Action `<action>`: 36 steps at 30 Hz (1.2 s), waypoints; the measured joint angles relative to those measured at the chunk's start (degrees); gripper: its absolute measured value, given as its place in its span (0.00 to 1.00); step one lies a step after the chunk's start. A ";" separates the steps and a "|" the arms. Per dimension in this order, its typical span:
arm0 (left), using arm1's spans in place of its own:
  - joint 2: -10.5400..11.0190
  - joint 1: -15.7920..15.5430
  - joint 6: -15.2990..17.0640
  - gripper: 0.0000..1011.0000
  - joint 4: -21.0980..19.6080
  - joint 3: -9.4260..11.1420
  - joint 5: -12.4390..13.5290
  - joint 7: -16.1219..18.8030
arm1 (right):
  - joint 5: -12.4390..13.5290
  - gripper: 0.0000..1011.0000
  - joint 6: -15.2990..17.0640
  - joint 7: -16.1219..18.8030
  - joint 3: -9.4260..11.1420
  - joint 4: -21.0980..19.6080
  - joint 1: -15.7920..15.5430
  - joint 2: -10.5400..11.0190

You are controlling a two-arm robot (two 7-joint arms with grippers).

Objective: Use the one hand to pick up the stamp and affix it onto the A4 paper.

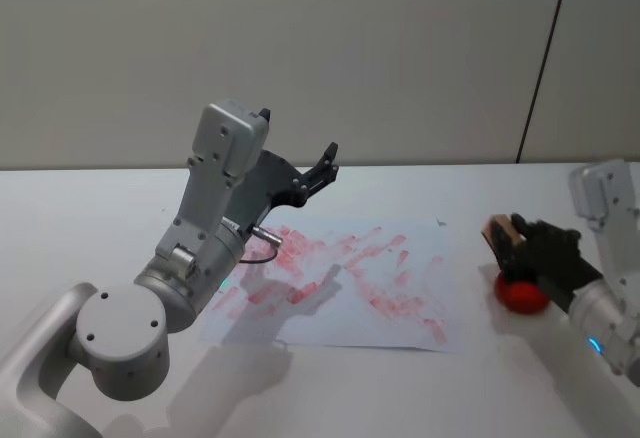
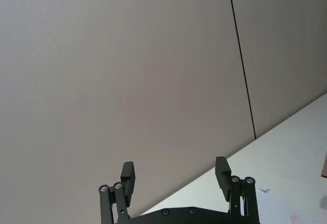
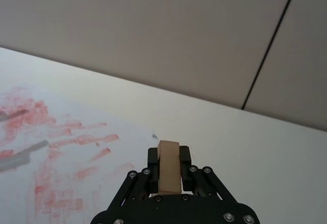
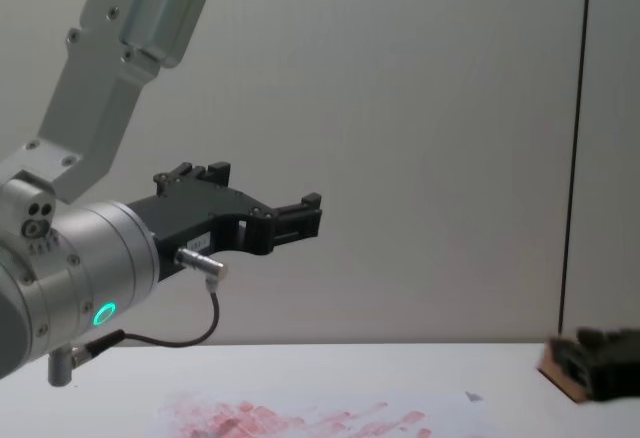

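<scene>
Head view shows the right gripper (image 1: 512,246), fingers clamped on the wooden stamp (image 1: 500,230), poised over a red ink pad (image 1: 522,298) beside the paper (image 1: 340,293), likely for inking, while the idle left gripper (image 1: 298,138) hangs raised, fingers wide.

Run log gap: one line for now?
right pincer: shut on stamp | stamp: by red pad, off A4 paper | left pincer: open, raised
</scene>
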 joint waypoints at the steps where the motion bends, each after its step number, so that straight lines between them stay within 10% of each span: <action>1: 0.00 0.00 0.00 0.99 0.00 0.00 0.00 0.00 | -0.11 0.23 -0.25 0.34 -0.08 -0.13 0.14 -0.10; 19: 0.00 0.00 0.00 0.99 0.00 0.00 0.00 0.00 | -4.75 0.23 -0.78 12.33 -3.38 1.44 3.78 -2.78; 36: 0.00 0.00 0.00 0.99 0.00 0.00 0.00 0.01 | -14.81 0.23 2.50 21.65 -7.69 10.58 7.33 -5.49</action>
